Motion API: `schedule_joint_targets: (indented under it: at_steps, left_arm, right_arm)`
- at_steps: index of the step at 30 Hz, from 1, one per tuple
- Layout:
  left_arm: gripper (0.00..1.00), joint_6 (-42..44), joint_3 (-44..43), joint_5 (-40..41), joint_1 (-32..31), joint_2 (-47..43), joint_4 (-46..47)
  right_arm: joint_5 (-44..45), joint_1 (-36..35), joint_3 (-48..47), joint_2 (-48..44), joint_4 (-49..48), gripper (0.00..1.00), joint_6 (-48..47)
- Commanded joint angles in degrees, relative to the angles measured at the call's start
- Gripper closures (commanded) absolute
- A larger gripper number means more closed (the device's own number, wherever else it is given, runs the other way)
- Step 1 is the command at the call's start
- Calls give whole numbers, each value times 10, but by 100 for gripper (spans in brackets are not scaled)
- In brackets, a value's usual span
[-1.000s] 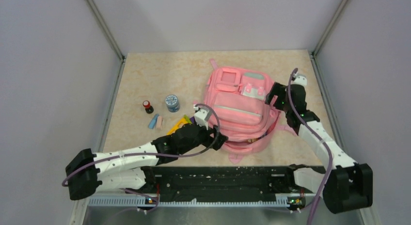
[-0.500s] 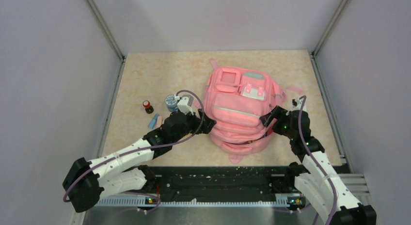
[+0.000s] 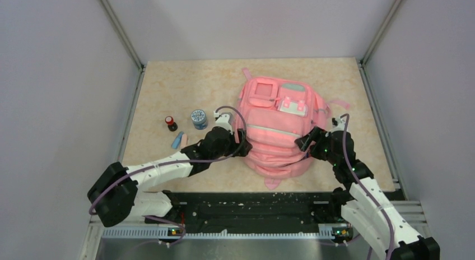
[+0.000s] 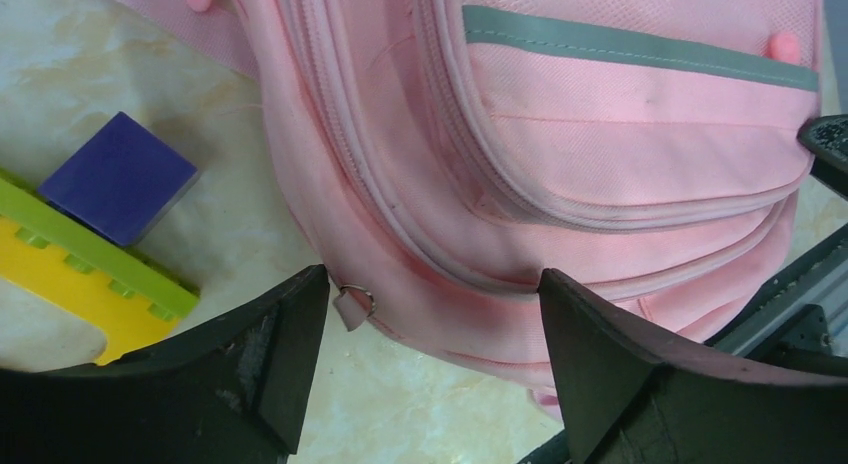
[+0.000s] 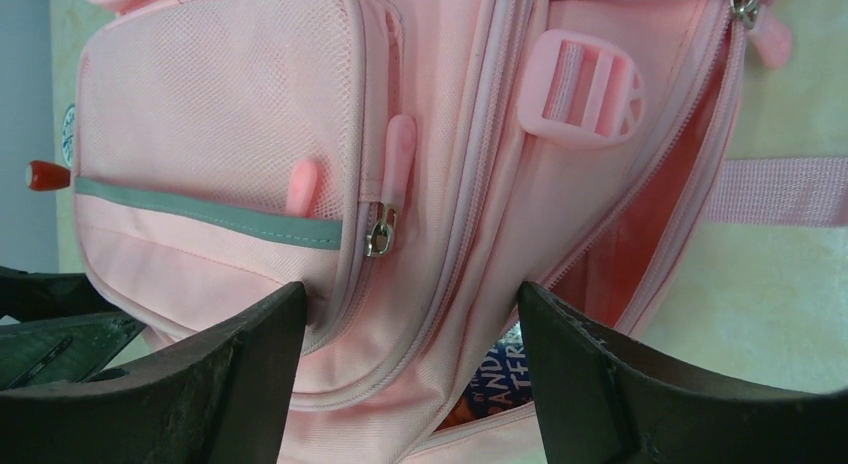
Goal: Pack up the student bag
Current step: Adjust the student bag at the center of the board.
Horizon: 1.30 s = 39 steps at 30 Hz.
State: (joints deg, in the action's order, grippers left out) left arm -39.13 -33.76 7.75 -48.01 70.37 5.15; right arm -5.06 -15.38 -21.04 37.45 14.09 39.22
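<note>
Pink student bag (image 3: 277,131) between left claw (image 3: 240,141), right claw (image 3: 306,142); both agape.

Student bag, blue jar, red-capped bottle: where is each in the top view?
student bag (image 3: 277,139), top view, front pocket panel.
blue jar (image 3: 198,118), top view, its round lid.
red-capped bottle (image 3: 171,123), top view, just below the cap.

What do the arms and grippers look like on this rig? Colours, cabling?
Both the left arm and the right arm have white links with black joints, and a loose purple cable runs along each. The left gripper and right gripper each carry two broad, black, wedge-shaped fingers with a rough matte surface.
</note>
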Motion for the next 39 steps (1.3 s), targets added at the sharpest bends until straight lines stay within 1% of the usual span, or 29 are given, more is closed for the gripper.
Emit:
schedule_joint_targets:
  at_steps: [1,3,5,6,9,10,13,16,20,21,23,24,26,29,31,33,34,35,36,37,38,39]
  left_arm:
    - [22,-10,-26,-28,3,18,44]
    - [29,-9,-21,-51,2,23,68]
    - [34,-4,-15,-82,2,32,102]
    - [35,-3,-13,-105,2,37,117]
    - [38,-3,-13,-133,1,52,147]
    - [39,-3,-14,-140,0,56,156]
    - [41,-3,-15,-158,-9,66,191]
    - [42,10,-28,-165,-32,79,205]
    - [42,38,-58,-165,-76,107,206]
    - [42,43,-66,-163,-87,114,206]
    - [42,51,-77,-161,-107,126,210]
    - [42,52,-82,-160,-114,132,214]
    - [41,54,-91,-163,-125,144,224]
    - [39,58,-111,-168,-132,159,226]
    - [36,64,-120,-168,-136,163,226]
    - [33,76,-121,-166,-138,157,221]
    - [30,83,-121,-160,-139,150,214]
    - [28,91,-117,-151,-139,140,203]
    - [26,101,-113,-139,-139,129,192]
    - [23,110,-105,-125,-138,116,181]
    - [20,119,-98,-110,-138,101,171]
    - [19,126,-88,-93,-138,86,162]
  right_arm:
    - [-15,-26,10,-20,-2,25,25]
    - [-13,-28,12,-26,0,25,26]
    - [-16,-28,14,-29,3,27,27]
    - [-19,-28,14,-31,5,27,27]
    - [-23,-28,15,-42,13,31,28]
    - [-22,-29,17,-48,16,34,28]
    - [-12,-29,25,-68,17,50,25]
    - [14,-29,23,-73,15,72,9]
    - [108,-28,0,-49,-2,99,-23]
    - [137,-28,-7,-34,-12,100,-32]
    - [180,-27,-24,5,-39,100,-52]
    - [195,-24,-32,38,-59,100,-63]
    - [196,-7,-59,94,-103,100,-86]
    - [178,37,-107,181,-156,100,-113]
    - [191,58,-147,230,-161,100,-129]
    - [211,67,-193,265,-128,100,-144]
    - [212,67,-211,273,-112,98,-155]
    - [207,67,-225,275,-99,91,-166]
    - [202,67,-234,271,-86,77,-172]
    - [200,67,-239,262,-72,60,-174]
    - [199,67,-239,249,-58,37,-174]
    - [200,67,-237,233,-44,26,-170]
